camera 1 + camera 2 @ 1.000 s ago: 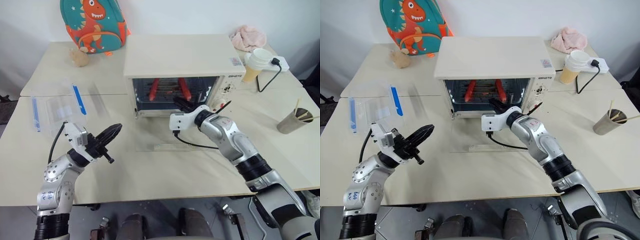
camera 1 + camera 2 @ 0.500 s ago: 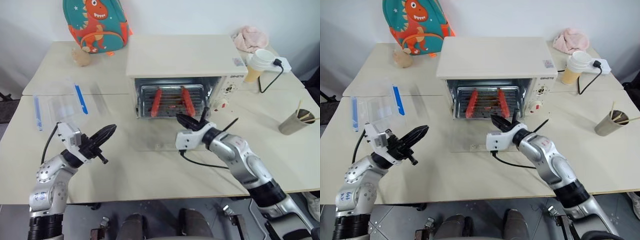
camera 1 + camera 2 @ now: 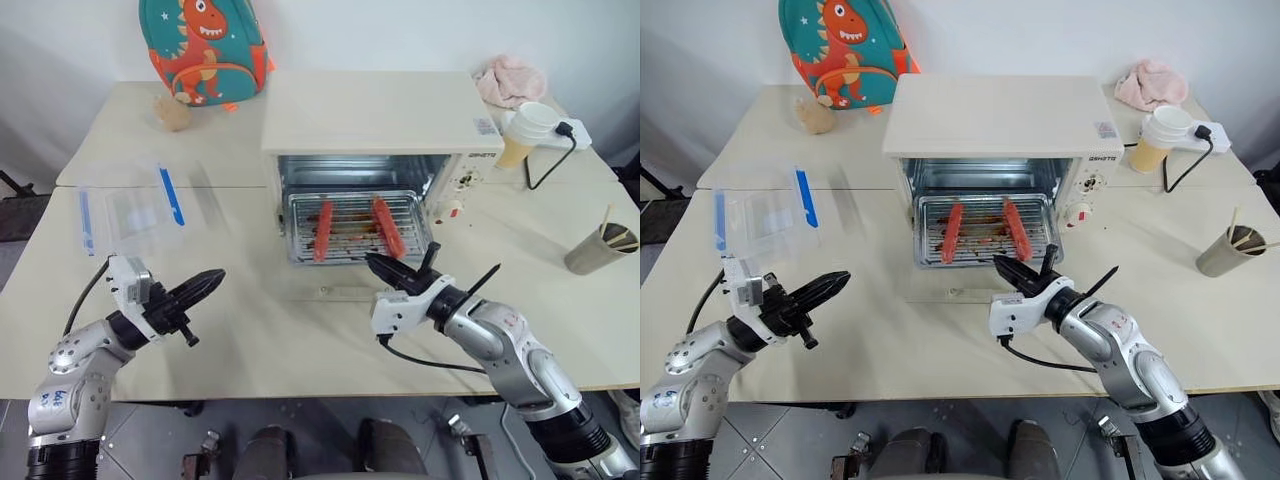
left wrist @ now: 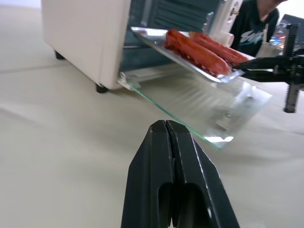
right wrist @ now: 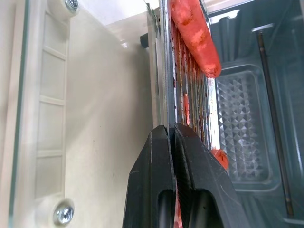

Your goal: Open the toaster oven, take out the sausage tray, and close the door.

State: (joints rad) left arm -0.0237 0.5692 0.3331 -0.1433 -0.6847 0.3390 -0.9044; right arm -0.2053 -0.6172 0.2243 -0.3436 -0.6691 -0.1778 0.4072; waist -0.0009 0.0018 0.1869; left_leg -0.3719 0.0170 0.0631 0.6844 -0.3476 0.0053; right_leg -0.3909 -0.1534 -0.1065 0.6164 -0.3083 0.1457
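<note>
one pincer does the work: your right pincer (image 3: 1025, 272) is clamped on the near rim of the sausage tray (image 3: 984, 229), which lies straight ahead of it, half drawn out of the toaster oven (image 3: 997, 135) over the flat-open door (image 3: 345, 292), its long side across your pull. your left pincer (image 3: 820, 290) hangs closed and empty over the table (image 3: 890, 340), well apart, so keep hauling with the right.

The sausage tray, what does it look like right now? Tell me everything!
The sausage tray is a shallow, silvery metal rectangle with a ridged, greasy-stained base. Two red-orange sausages lie on it. It sticks partway out of the toaster oven, above the open glass door. The right gripper is shut on its front edge.
</note>
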